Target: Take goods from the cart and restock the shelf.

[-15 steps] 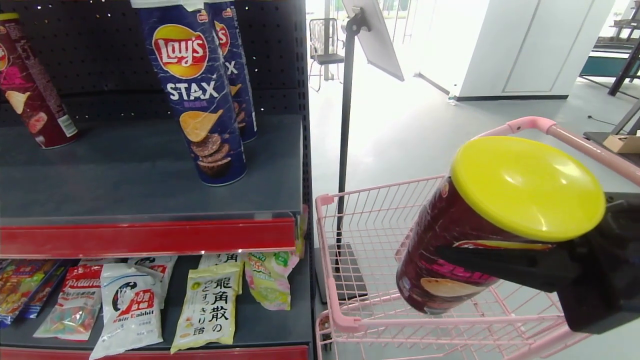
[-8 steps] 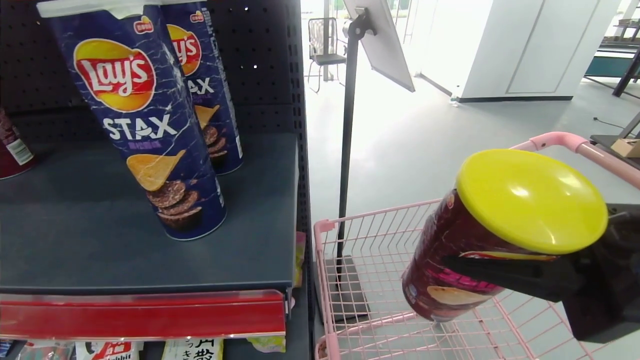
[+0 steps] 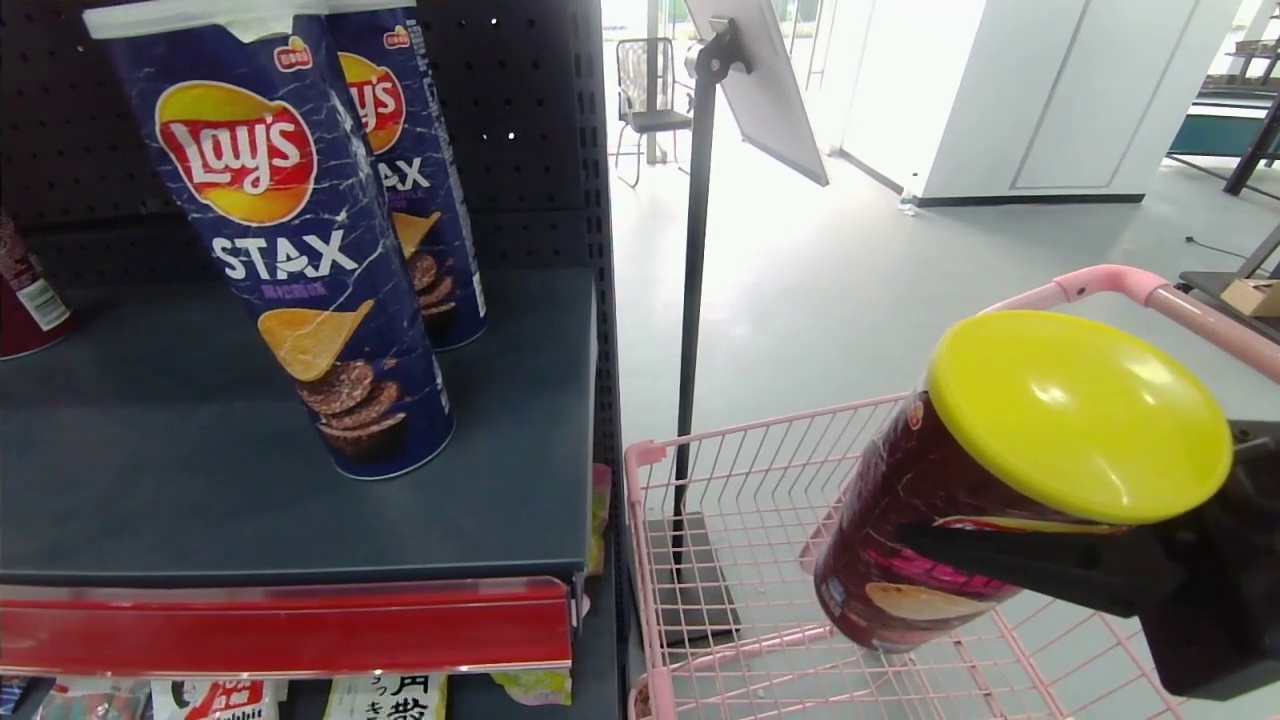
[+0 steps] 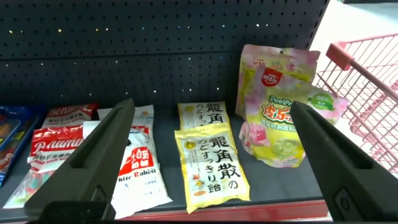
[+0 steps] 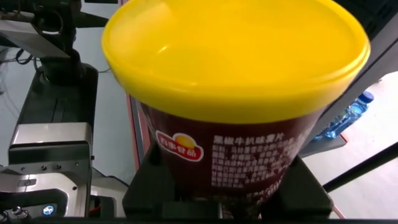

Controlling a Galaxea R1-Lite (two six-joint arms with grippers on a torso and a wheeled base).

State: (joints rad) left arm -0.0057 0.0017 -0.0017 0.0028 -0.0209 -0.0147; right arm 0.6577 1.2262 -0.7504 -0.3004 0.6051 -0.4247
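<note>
While the right hand (image 5: pixel 224 196) gripped the maroon crisp can (image 3: pixel 900 480) above the cart (image 3: pixel 640 455), the left hand (image 4: pixel 211 106) hung open. Next, the can likely needed carrying across onto the shelf (image 3: pixel 200 500).

Maroon yellow-lidded can (image 3: pixel 1010 450) — tilted, above pink cart (image 3: pixel 640 458)

Your left gripper (image 4: pixel 212 104) has two matte black fingers (image 4: pixel 93 162), flat-faced wedges that narrow toward the tips, each with a small round recess (image 4: pixel 341 202) near its wide end. Your right gripper (image 3: pixel 950 520) is the same plain black: a long, flat, blade-like finger (image 3: pixel 1020 555) joined to a blocky, smooth-sided housing (image 3: pixel 1210 610) with squared edges.
</note>
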